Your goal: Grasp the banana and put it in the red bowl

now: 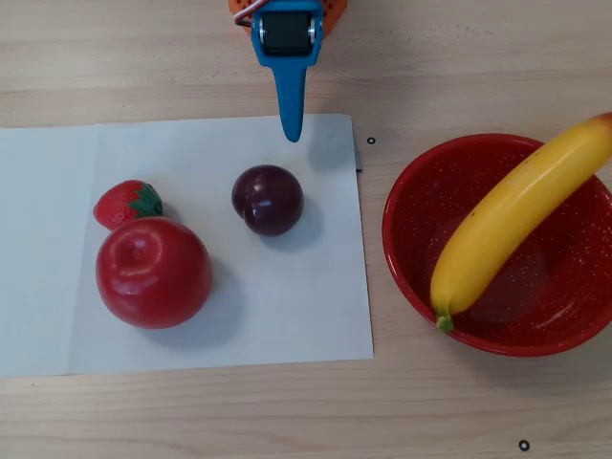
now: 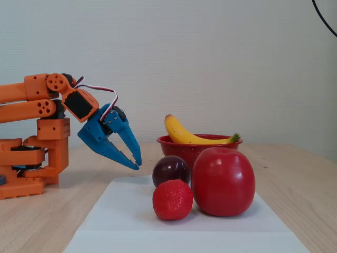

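Yellow and glossy, the banana [image 1: 512,229] lies slantwise in your red bowl [image 1: 421,277], its green stem end up at the near rim and its blushed end jutting over the far rim (overhead view). Your blue pincer [image 2: 135,162] hangs empty with its jaws a little parted, above the far edge of the white paper sheet [image 1: 287,316], well apart from the bowl. A plum [image 1: 268,199], a strawberry [image 1: 126,204] and an apple [image 1: 153,272] sit on the sheet on the wooden tabletop [image 1: 191,421].
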